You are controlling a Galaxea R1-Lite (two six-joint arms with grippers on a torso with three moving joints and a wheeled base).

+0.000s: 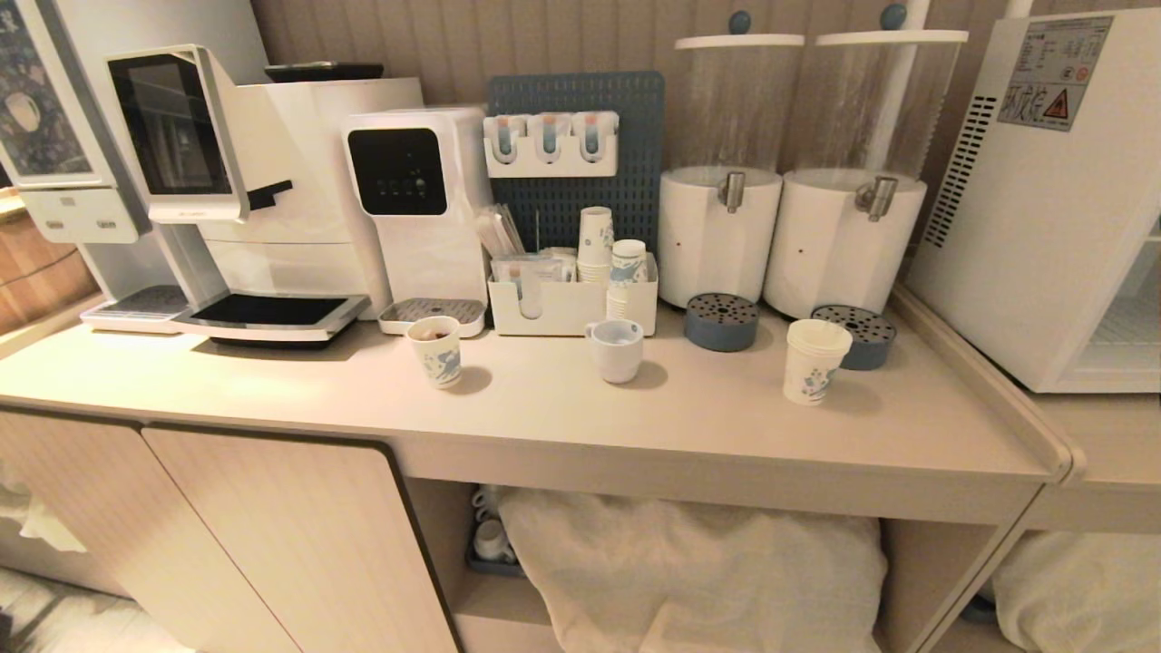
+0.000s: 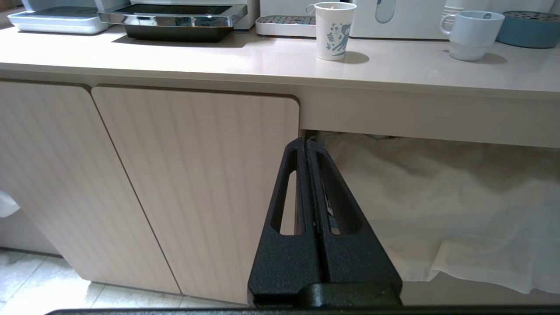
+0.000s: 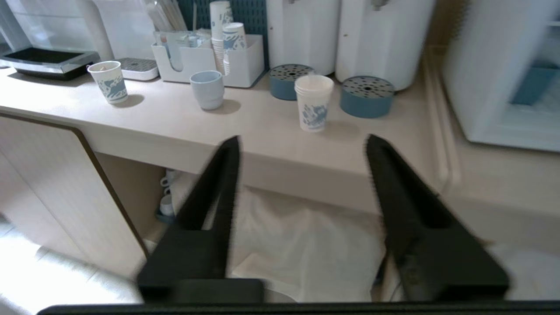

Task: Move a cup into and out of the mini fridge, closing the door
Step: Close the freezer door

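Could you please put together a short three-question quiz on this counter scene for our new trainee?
1. True or false: the cup stands inside the mini fridge.
2. Which stands nearest the cup? A) the ceramic mug B) a blue drip tray C) the coffee machine
3. Fill in: the right gripper has its fingers ____, while the left gripper is shut.

Key:
1. False; it stands on the counter.
2. B.
3. Open, holding nothing.
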